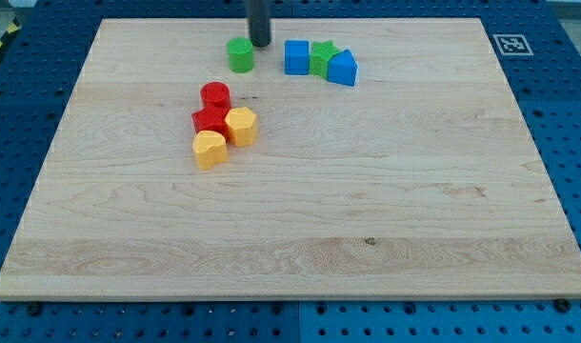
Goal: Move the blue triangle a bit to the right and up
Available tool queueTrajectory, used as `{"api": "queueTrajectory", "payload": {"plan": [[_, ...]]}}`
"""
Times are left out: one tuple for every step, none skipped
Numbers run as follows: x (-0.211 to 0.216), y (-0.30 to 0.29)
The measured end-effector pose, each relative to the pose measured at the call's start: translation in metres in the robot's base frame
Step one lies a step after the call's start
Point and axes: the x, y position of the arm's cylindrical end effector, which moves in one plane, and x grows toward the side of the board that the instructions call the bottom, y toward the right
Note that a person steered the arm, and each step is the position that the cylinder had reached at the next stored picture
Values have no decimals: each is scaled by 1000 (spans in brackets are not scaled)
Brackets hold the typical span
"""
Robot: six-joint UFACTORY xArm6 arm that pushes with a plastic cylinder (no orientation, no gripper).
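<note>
The blue triangle (343, 69) sits near the view's top, right of centre, touching a green star-shaped block (322, 57). A blue cube (296, 57) stands just left of the star. My tip (260, 43) is at the view's top, left of the blue cube and just up and right of a green cylinder (240, 55). The tip is well left of the blue triangle, with the cube and star between them.
A cluster lies left of centre: a red cylinder (215, 95), a red block (210, 121), a yellow hexagonal block (241, 126) and a yellow heart-like block (210, 150). The wooden board (300, 229) rests on a blue pegboard; a marker tag (509, 44) sits at the top right.
</note>
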Motion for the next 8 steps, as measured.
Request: {"api": "queueTrajectory", "payload": {"plan": [[0,38],[0,67],[10,110],[57,150],[101,161],[111,93],[101,52],[86,56]]}}
